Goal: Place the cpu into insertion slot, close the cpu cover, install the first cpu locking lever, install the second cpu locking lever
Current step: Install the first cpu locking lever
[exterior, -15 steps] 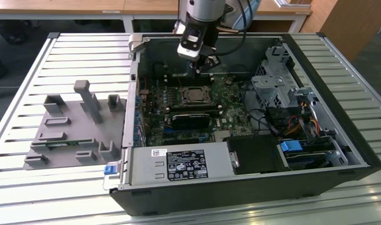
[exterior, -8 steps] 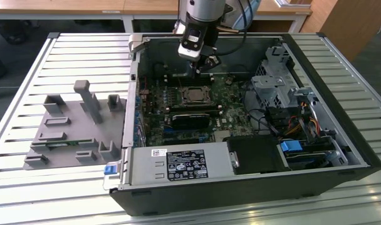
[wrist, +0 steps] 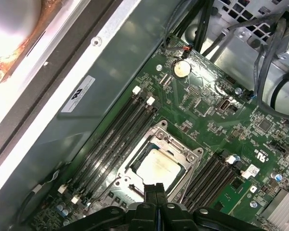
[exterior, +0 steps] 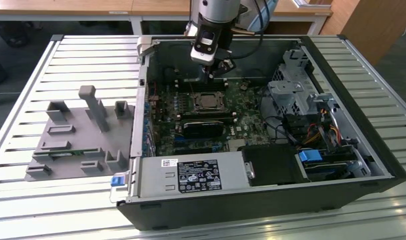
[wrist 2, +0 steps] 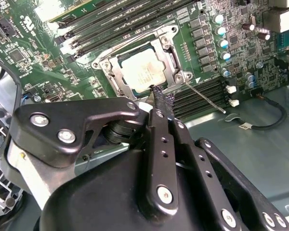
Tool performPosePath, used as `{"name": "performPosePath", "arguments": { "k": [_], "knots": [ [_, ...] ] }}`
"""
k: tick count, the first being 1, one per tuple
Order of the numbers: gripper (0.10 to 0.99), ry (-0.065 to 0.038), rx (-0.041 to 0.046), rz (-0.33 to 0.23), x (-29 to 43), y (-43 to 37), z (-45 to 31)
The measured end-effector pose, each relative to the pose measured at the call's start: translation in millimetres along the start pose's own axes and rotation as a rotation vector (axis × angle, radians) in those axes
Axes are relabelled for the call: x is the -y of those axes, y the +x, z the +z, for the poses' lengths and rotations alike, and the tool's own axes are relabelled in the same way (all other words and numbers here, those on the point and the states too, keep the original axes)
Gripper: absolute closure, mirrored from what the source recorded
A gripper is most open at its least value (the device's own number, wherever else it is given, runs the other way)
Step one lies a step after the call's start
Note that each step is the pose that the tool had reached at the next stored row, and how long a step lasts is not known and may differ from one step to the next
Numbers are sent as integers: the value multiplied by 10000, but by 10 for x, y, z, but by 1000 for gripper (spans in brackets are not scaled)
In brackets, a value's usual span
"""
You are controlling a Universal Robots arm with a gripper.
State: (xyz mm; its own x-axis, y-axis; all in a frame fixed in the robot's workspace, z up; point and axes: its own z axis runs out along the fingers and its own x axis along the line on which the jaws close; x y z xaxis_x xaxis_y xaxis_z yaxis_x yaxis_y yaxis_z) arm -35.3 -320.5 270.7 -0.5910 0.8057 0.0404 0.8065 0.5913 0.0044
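Observation:
The cpu [wrist 2: 142, 72] lies flat in the insertion slot [exterior: 206, 102] on the green motherboard, its silver top showing through the window of the cpu cover [wrist 2: 111, 67]. The cover lies down over it. One thin metal locking lever [wrist 2: 205, 97] sticks out free, slanting over the memory slots. My gripper [wrist 2: 160, 94] hangs just above the socket's edge, its fingers shut together with nothing between them. In the first wrist view the cpu [wrist: 156, 166] and the cover [wrist: 176, 144] sit right past my gripper [wrist: 154, 186]. The exterior view has my gripper [exterior: 213, 70] over the far side of the socket.
Long black memory slots [wrist: 111, 139] flank the socket on both sides. The open computer case [exterior: 363, 165] holds a drive cage [exterior: 293, 90], cables and a power supply [exterior: 189, 176]. A grey fixture [exterior: 83, 135] stands on the slatted table at the exterior view's left.

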Motion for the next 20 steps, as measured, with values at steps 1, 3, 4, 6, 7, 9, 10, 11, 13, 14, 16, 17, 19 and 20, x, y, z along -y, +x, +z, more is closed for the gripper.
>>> {"name": "performPosePath", "arguments": {
  "k": [1, 3, 4, 6, 7, 9, 10, 11, 13, 14, 16, 17, 19, 20],
  "knots": [
    [976, 0, 0, -26, 0, 0, 0],
    [976, 4, 0, -80, 0, 0, 0],
    [976, 4, 0, -107, 0, 0, 0],
    [976, 7, -1, -160, 0, 0, 0],
    [976, 7, -1, -186, 0, 0, 0],
    [976, 9, -1, -238, 0, 0, 0],
    [976, 11, -1, -263, 0, 0, 0],
    [976, 12, -1, -290, 0, 0, 0],
    [976, 14, -1, -339, 0, 0, 0],
    [976, 15, -1, -363, 0, 0, 0],
    [976, 17, -1, -410, 0, 0, 0],
    [976, 18, -2, -437, 0, 0, 0],
    [976, 21, -2, -486, 0, 0, 0],
    [976, 21, -2, -513, 0, 0, 0]
  ]
}}
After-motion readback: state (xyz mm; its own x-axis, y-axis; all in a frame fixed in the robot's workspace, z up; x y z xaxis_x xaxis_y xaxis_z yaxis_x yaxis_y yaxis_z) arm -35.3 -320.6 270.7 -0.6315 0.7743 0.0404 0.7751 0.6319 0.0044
